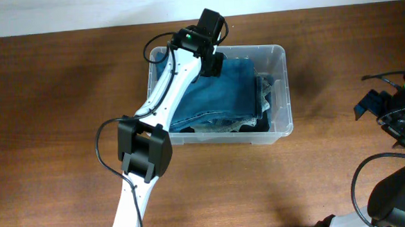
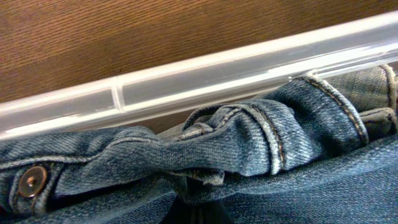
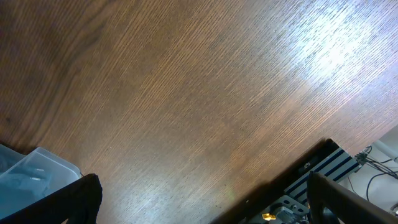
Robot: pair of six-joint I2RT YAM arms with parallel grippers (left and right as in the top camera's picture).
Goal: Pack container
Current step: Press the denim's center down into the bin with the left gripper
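**Container mid-bench, long axis left-right, jeans inside**

You have the container (image 1: 282, 88) open side up on the bench (image 1: 62, 86), toward the far edge. Its long axis runs left-right in the overhead view. Folded blue jeans (image 1: 222, 91) fill most of it, and something dark (image 1: 262, 124) shows under them at the near right corner. Your left tool (image 1: 212, 63) is inside at the far wall, on the denim, fingers together; can't tell if cloth is pinched. The left wrist view shows the waistband and brass button (image 2: 31, 182) bunched against the clear rim. Your left arm crosses the container's left half. Your right tool (image 3: 204, 180) is well apart to the right, fingers spread wide, nothing between them, over bare bench.
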